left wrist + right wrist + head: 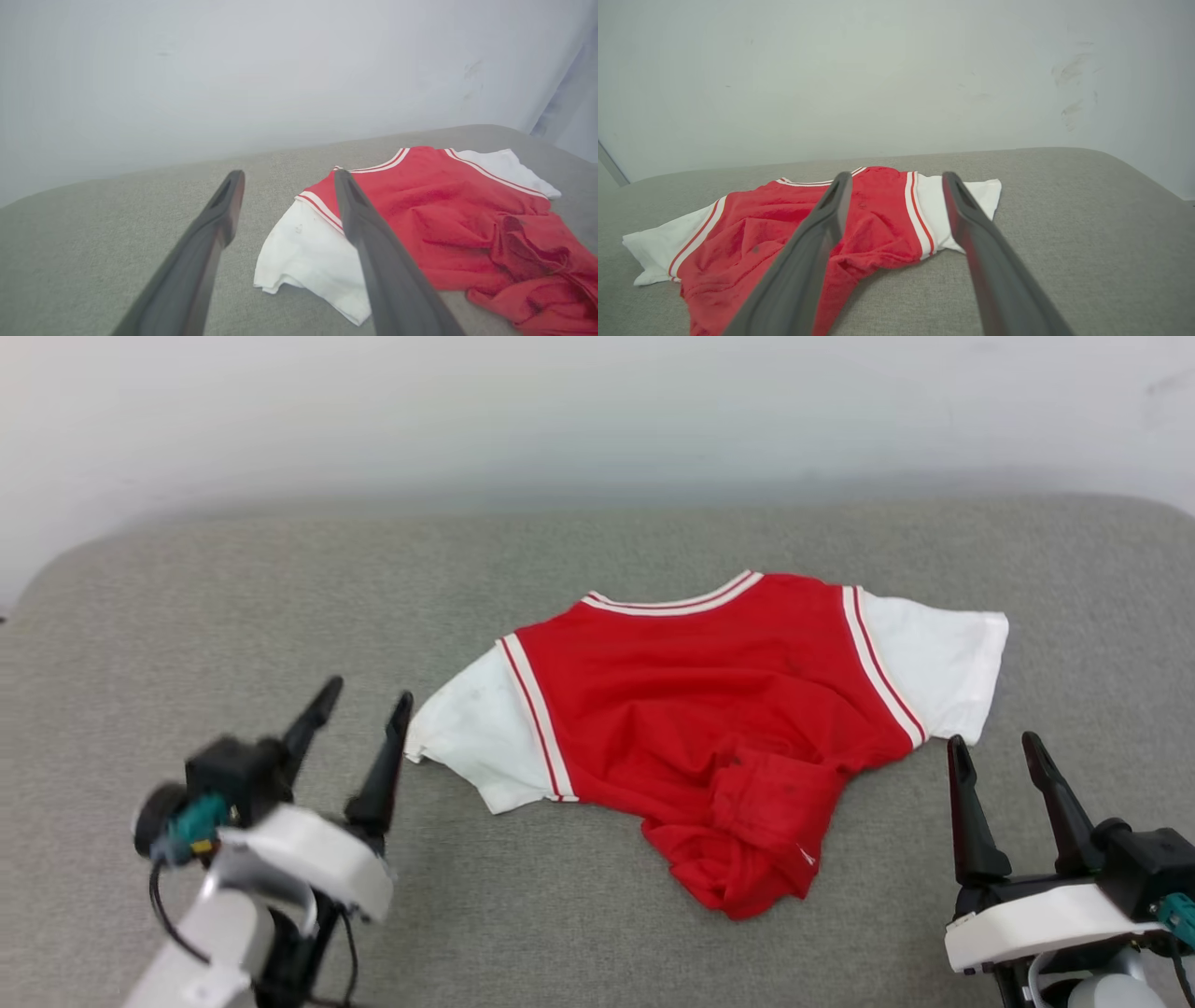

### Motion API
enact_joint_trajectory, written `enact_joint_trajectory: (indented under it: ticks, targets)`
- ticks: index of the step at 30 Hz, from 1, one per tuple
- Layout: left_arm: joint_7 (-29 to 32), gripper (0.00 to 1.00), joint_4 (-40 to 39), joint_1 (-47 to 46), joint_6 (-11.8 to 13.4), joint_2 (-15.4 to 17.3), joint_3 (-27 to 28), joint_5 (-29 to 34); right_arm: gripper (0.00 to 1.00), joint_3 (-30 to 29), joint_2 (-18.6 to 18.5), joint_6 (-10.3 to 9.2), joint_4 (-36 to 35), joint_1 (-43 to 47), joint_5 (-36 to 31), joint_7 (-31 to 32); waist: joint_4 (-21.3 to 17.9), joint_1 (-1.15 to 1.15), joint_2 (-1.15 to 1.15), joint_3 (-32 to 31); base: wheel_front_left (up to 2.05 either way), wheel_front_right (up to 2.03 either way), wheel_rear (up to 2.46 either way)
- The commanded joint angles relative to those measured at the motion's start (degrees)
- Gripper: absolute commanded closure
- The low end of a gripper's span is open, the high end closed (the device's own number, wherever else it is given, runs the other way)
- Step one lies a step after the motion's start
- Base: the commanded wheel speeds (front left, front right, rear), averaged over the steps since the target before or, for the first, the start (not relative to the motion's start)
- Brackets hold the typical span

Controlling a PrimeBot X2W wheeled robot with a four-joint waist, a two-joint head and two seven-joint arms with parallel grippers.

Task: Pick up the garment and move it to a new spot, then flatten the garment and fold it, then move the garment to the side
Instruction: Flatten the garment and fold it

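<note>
**Garment.** We find the garment (709, 691) lying on the grey fabric-covered worktop (187, 597), a little right of centre in the head view. Its striped neckline points toward the pale wall (597, 411) at the far side. A plain red face is turned up. Both white sleeves are spread outward, one to each side, each edged by a red-and-white stripe. The upper body lies fairly flat. The lower part is bunched and rolled into a crumpled heap on the near side. Both wrist views confirm this heap (444, 196) (878, 219).

**Left claw.** The left claw (367, 691) stands at the lower left, just beside the outer edge of the left sleeve. Its two dark fingers are spread wide, and there is nothing between them. In the left wrist view (288, 173) one finger crosses in front of the sleeve. We cannot tell from that view whether the finger touches the cloth.

**Right claw.** The right claw (991, 740) stands at the lower right, just near the lower edge of the right sleeve. Its fingers are likewise spread and grip nothing. In its own wrist view (897, 175) the gap between the fingers frames the striped right shoulder seam.
</note>
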Motion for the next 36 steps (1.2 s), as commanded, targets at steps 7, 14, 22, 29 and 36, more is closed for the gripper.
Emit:
enact_joint_trajectory:
  ticks: [7,14,22,29,36]
  targets:
    - [-4.0,0.0,-8.7,11.3,4.6,-3.8,2.1,2.2,0.0,0.1,0.1,-0.04,-1.1,2.5,0.0,1.9,3.1,0.0,0.0,-3.1,0.0,0.0,0.0]
    - [-4.2,0.0,-13.9,18.1,5.7,-8.4,5.5,5.0,0.0,0.6,0.1,-0.04,-1.3,4.0,0.3,3.6,4.3,0.0,0.0,-3.8,0.0,0.0,0.0]
    - [-4.2,0.0,-13.7,17.7,3.2,-10.3,7.5,8.2,0.0,9.7,-4.9,-0.04,-4.1,2.3,0.3,14.4,5.9,0.0,0.0,-3.0,0.0,0.0,0.0]
    - [-4.2,0.0,-11.1,18.0,1.0,-13.0,8.0,9.5,0.0,21.0,-10.8,-0.05,-7.2,-1.7,1.7,31.3,7.0,0.0,0.0,-2.4,0.0,0.0,0.0]
    - [-4.1,0.0,-9.6,16.8,-0.7,-14.9,9.1,10.9,0.0,23.0,-11.9,-0.05,-5.3,-4.7,0.3,40.3,9.1,0.0,0.0,-1.9,0.0,0.0,0.0]
